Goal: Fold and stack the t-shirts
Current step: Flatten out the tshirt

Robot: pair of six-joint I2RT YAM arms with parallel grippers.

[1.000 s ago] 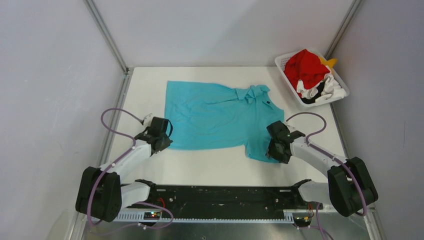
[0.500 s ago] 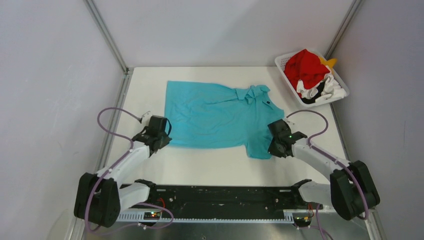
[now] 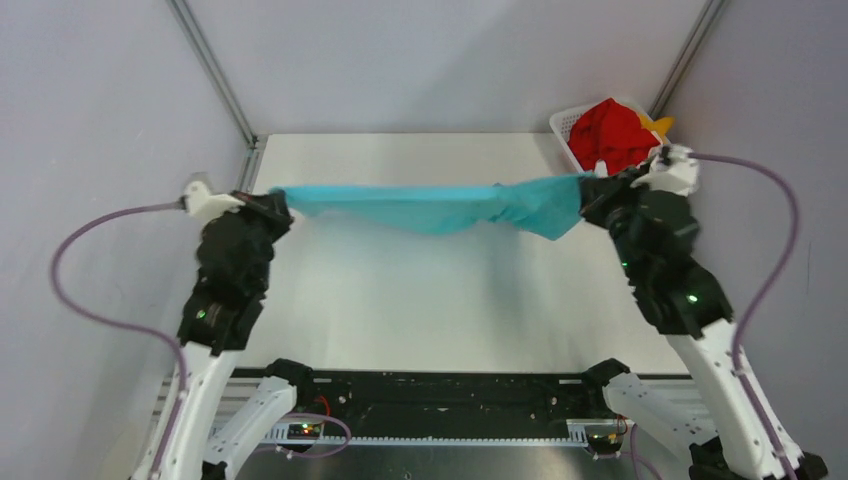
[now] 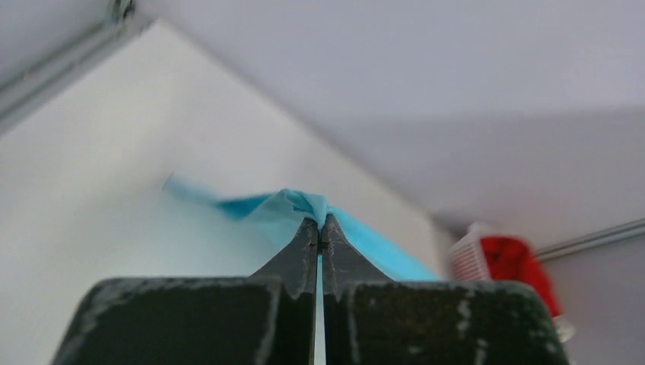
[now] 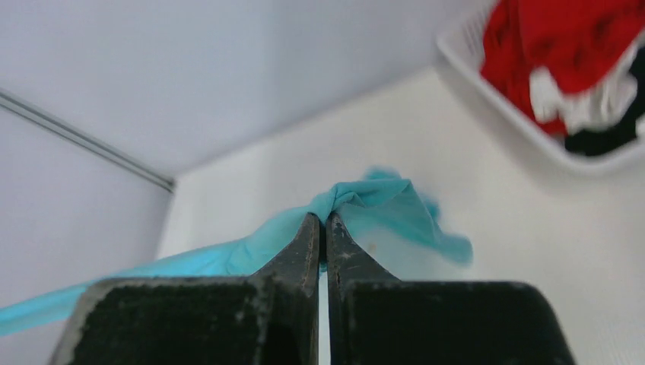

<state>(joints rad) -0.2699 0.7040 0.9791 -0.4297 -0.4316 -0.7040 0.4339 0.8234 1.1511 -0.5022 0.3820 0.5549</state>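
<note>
Above tabletop: teal t-shirt held stretched in air as a sagging band, left to right.
Left fingers: clamped together on one shirt end.
Right fingers: clamped together on other end.
Far right corner: basket, red t-shirt piled inside.

The light is soft, even and fairly bright, without glare. The teal shirt throws only a faint grey shadow on the table. The top view is blurred around the moving grippers and shirt. In both wrist views the shirt is smeared and the basket is out of focus.
</note>
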